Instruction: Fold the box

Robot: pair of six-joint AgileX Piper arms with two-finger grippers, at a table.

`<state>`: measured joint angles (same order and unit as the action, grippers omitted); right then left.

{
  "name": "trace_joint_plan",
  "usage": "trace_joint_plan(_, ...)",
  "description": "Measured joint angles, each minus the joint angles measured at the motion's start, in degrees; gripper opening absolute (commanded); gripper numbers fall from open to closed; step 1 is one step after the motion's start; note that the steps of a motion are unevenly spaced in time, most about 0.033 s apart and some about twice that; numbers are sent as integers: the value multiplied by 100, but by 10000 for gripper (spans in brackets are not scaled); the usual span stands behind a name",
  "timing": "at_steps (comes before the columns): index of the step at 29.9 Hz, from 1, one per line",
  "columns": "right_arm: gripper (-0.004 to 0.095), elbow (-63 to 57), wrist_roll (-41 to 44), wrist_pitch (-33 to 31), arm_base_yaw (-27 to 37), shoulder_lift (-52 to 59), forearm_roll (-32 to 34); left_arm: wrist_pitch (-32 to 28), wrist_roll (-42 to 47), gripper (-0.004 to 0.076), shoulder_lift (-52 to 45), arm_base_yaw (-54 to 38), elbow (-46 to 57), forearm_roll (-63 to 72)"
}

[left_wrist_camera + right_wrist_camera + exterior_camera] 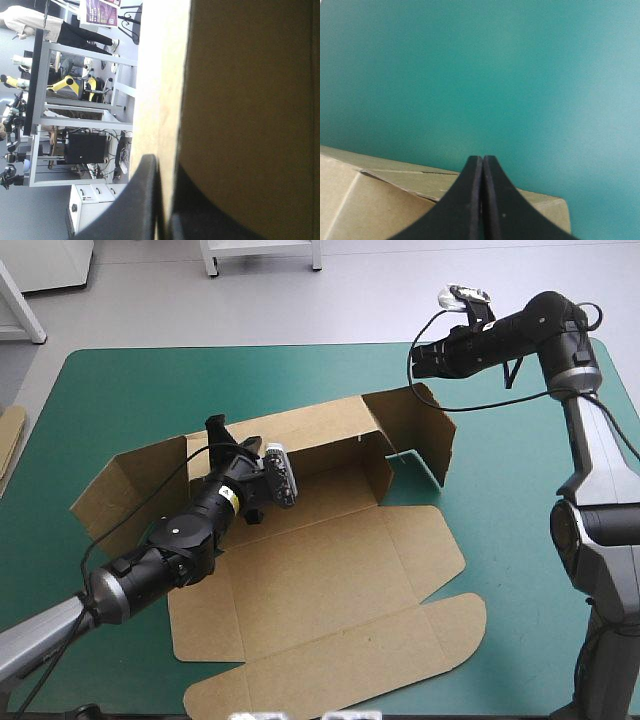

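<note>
The brown box [330, 570] lies as a cut sheet on the teal-green cover, its back wall [320, 430] and right side flap [425, 430] raised. My left gripper [215, 432] sits at the back wall's top edge near its left end. In the left wrist view it [164, 162] is shut on the box [240, 100], the board's edge between its black fingers. My right gripper [420, 358] hovers just above the right flap's top corner. Seen from the right wrist, this gripper [482, 159] is shut and holds nothing, with board [380, 200] beneath it.
The left side flap [120, 490] leans half raised. The lid and its rounded flaps [400, 640] lie flat toward the table's near edge. An edge of more board [10, 435] shows at the table's left edge. Bare cover [200, 380] stretches beyond the back wall.
</note>
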<state>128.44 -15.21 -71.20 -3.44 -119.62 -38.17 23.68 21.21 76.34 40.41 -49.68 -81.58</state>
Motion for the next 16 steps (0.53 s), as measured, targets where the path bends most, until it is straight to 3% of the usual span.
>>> trace_joint_plan(16, -19, 72, -15, 9, -109, -498, -9, 2, 5, -8, 0, 0, 0, 0)
